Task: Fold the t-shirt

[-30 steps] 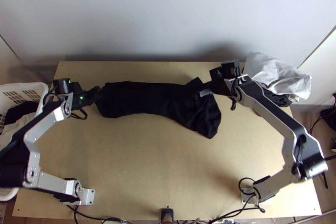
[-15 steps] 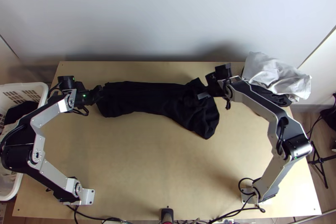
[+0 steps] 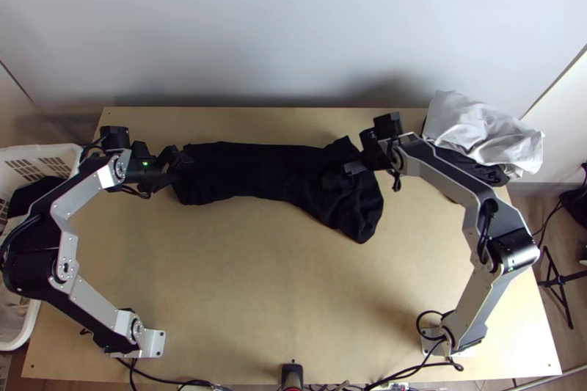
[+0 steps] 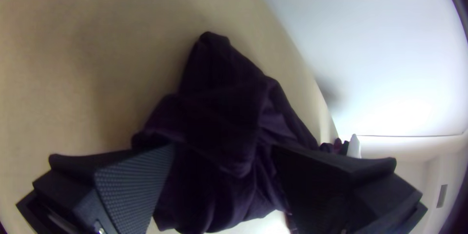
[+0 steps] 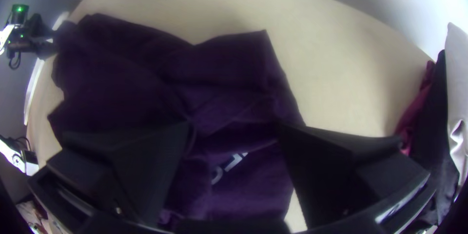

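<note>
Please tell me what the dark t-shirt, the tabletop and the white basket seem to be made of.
T-shirt: soft, matte fabric, perhaps cotton jersey, judging by its rounded, drapey creases.
Tabletop: probably a wooden board with a dull, smooth finish, from its pale tan tone.
Basket: likely moulded plastic, given its smooth rounded rim and regular slots.

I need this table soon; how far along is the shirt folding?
Looks partly done: the shirt lies as a long strip. In hand: the open left gripper and open right gripper are at its opposite ends. Remaining: probably smoothing the wider, wrinkled end and shortening the strip.
</note>
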